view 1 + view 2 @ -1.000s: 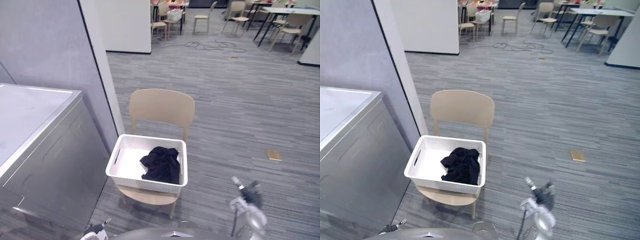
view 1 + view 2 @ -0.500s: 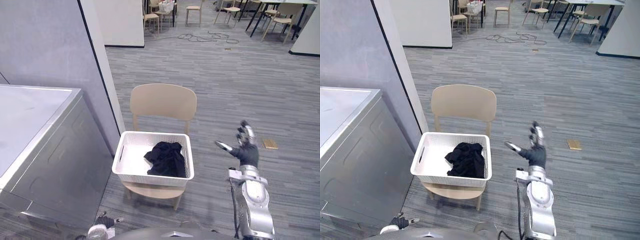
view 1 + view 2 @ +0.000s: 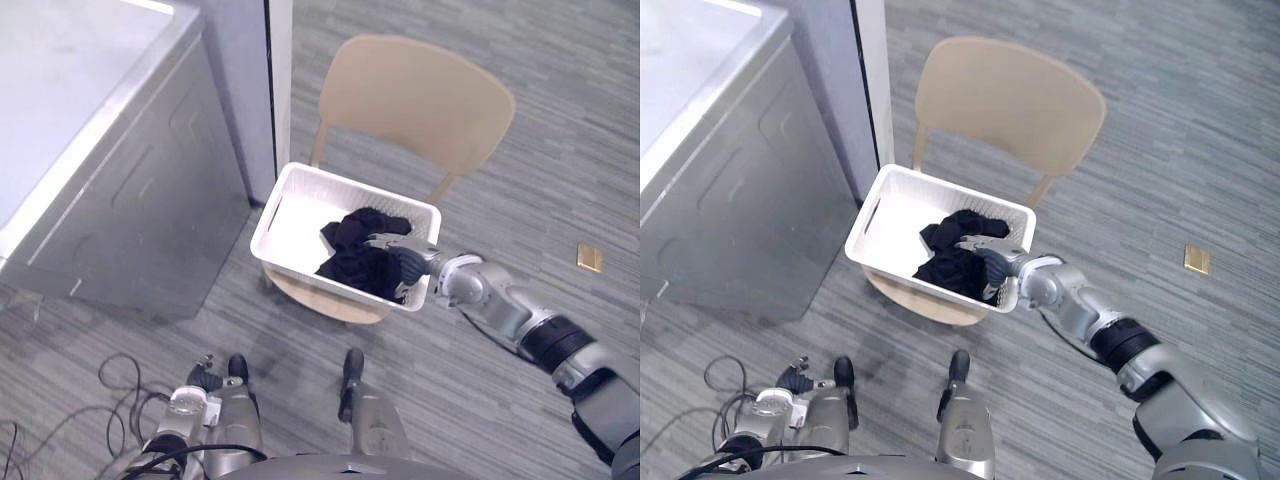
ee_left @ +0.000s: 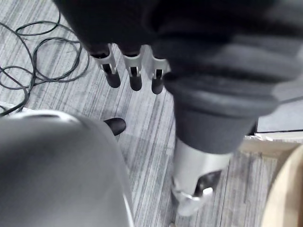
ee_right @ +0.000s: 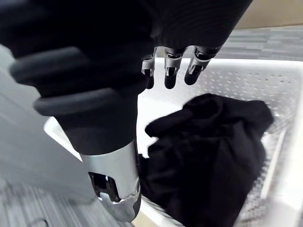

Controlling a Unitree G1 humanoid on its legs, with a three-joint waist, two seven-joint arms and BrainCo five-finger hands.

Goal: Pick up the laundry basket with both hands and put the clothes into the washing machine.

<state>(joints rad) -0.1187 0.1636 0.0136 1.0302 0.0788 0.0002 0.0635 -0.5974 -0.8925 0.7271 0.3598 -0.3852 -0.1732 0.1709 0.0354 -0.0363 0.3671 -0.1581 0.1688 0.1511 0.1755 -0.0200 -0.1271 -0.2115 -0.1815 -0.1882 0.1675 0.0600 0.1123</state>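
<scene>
- Left eye view: The white laundry basket (image 3: 300, 215) sits on the seat of the tan chair (image 3: 415, 95), just beside the grey washing machine (image 3: 100, 160). The black clothes (image 3: 350, 265) lie in its right half. The right hand (image 3: 408, 262) is at the basket's right end, over the clothes. Half a second ago it was up in the air, well off to the right — so it has come down to the basket.
- Right eye view: It is the same scene. The whole picture has shifted because the head now looks more steeply down. The basket has not left the chair.
- Left wrist view: The left hand (image 4: 136, 71) hangs low over the striped floor. Its fingers are straight and it holds nothing.
- Right wrist view: The right hand's fingers (image 5: 169, 78) hang loosely straight above the clothes, with the thumb apart. They have hold of nothing yet.
- What it means: I think only the reach has begun — one hand is at the basket and the other is far from it. Both hands must grip the ends before the basket can be lifted.
</scene>
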